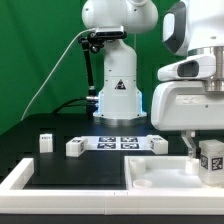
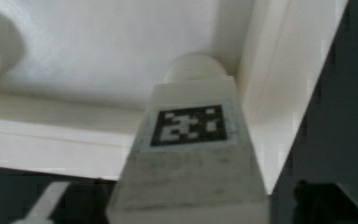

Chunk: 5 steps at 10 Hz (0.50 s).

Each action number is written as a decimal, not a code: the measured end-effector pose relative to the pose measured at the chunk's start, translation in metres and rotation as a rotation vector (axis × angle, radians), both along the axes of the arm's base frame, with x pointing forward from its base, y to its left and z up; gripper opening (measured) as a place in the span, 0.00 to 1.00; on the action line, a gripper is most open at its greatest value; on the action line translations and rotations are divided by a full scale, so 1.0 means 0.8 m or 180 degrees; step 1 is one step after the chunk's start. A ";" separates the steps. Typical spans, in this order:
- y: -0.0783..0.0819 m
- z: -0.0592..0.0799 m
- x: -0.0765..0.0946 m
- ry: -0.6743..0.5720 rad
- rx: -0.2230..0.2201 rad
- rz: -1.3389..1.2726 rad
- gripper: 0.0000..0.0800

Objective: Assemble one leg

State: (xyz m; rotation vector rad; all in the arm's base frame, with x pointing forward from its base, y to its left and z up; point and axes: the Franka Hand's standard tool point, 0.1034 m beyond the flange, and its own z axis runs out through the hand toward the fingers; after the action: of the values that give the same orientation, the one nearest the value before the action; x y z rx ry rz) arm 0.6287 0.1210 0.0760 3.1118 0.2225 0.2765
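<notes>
Hovering over the near corner of the large white panel [image 1: 150,178] at the exterior view's right, the gripper [image 1: 204,152] is closing around the leg [image 1: 212,161], whose tag faces the camera. From the wrist, the leg [image 2: 190,130] points straight out of the gripper with its tag clearly visible. Its tip sits inside the panel [image 2: 105,95], just beside the raised rim [image 2: 309,60], though contact cannot be judged from here. Back on the dark table, the marker board [image 1: 120,142] lies flat. One spare leg [image 1: 158,144] is at its right end, another [image 1: 75,147] at its left end, and a third [image 1: 45,142] farther left.
</notes>
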 end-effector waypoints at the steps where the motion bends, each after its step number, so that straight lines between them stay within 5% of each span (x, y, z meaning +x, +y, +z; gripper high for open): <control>1: 0.000 0.000 0.000 0.0000 0.0000 0.0000 0.53; 2: 0.000 0.000 0.000 0.0001 0.0011 -0.0043 0.36; 5: -0.003 -0.001 0.001 -0.0002 0.0162 -0.0661 0.36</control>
State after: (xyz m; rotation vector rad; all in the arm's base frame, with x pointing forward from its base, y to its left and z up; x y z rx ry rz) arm 0.6298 0.1188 0.0750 3.1496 -0.1094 0.2829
